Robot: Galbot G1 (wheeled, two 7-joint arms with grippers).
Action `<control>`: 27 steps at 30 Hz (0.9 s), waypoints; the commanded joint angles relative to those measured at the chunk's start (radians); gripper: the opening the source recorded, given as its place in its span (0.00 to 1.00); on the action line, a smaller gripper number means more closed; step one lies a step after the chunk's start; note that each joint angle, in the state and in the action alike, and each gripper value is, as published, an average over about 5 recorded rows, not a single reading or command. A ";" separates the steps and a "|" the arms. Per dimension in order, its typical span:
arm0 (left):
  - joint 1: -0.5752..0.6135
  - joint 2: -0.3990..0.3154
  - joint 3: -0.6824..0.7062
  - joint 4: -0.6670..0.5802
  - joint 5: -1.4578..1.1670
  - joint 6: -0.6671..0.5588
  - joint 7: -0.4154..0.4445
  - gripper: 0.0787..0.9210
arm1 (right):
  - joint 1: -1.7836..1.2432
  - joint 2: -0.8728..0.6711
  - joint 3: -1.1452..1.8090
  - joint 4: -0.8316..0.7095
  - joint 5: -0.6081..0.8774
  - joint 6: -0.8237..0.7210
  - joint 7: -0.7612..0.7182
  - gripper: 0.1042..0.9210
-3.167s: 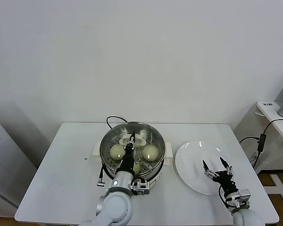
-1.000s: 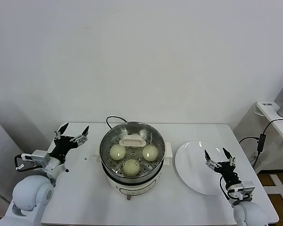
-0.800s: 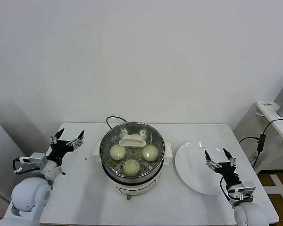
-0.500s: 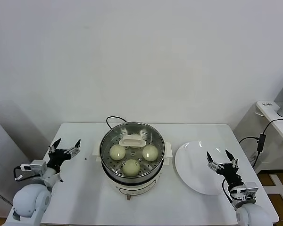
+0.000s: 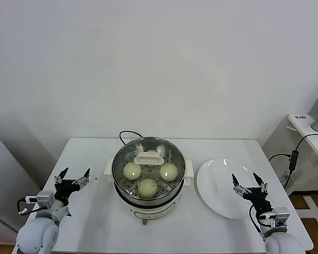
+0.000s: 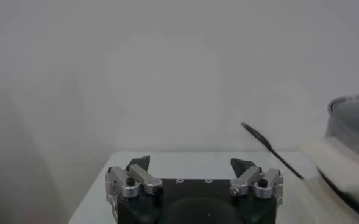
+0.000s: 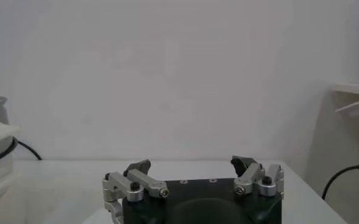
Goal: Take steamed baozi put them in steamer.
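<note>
Left gripper (image 5: 71, 175) has withdrawn to the table's left edge, fingers spread and empty. Three round cream-white steamed baozi (image 5: 148, 187) lie in the shiny stainless-steel steamer (image 5: 148, 165), well to its right. Right gripper (image 5: 249, 183) hovers spread, empty, over the bare flat white plate (image 5: 214, 182). Loading appears complete.

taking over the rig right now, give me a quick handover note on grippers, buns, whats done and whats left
Left gripper: open, empty, at the table's left edge, clear of the steamer.
Right gripper: open, empty, above the near right part of the plate.
Buns: three show in the steamer, left, right and front. A clear lid with a white handle covers the steamer. No bun shows on the plate or table.
Done: the visible buns are loaded.
Left: nothing to pick up in view; check whether a fourth bun sits hidden.
</note>
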 commanded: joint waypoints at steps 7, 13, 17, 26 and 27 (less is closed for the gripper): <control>0.028 -0.016 -0.008 -0.026 0.013 0.002 0.000 0.88 | -0.027 0.013 0.017 0.020 -0.006 -0.016 -0.009 0.88; 0.028 -0.022 -0.007 -0.031 0.012 0.007 -0.001 0.88 | -0.029 0.018 0.016 0.022 -0.010 -0.019 -0.003 0.88; 0.029 -0.029 -0.001 -0.037 0.014 0.013 0.000 0.88 | -0.031 0.025 0.020 0.017 -0.024 -0.009 -0.012 0.88; 0.028 -0.041 0.006 -0.049 0.018 0.022 -0.001 0.88 | -0.032 0.045 0.024 0.003 -0.043 0.010 -0.026 0.88; 0.029 -0.041 0.007 -0.050 0.018 0.022 -0.001 0.88 | -0.032 0.046 0.024 0.002 -0.045 0.011 -0.027 0.88</control>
